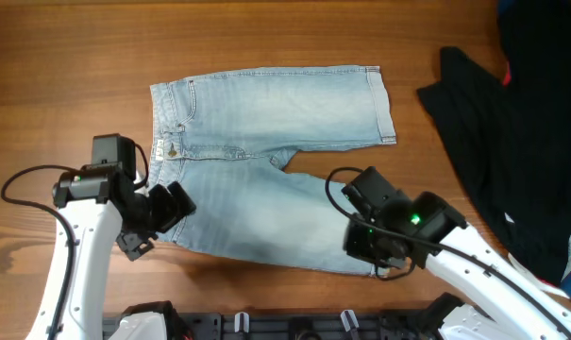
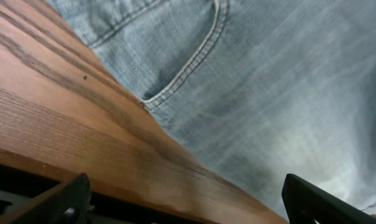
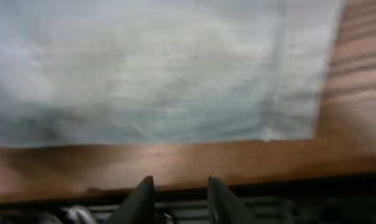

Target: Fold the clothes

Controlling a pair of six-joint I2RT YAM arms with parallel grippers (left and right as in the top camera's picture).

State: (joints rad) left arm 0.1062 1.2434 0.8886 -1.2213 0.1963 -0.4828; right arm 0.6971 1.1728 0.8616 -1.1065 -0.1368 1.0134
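Left claw [image 2: 186, 186], spread wide, hangs over the near pocket edge of the denim shorts [image 1: 266, 142], which lie flat ahead of both claws. Right claw [image 3: 179, 185], only slightly parted and empty, sits short of the hem; pinching there would likely miss the cloth.

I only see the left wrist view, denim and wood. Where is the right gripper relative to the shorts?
Observer: The right gripper is by the hem corner of the near leg of the pale blue denim shorts, short of the fabric.
Operator: Open or shut?
Observer: Open, narrowly; nothing between its fingers.
Operator: Anything else nearby?
Observer: A black fabric garment lies at the wooden table's right, apart from the shorts.
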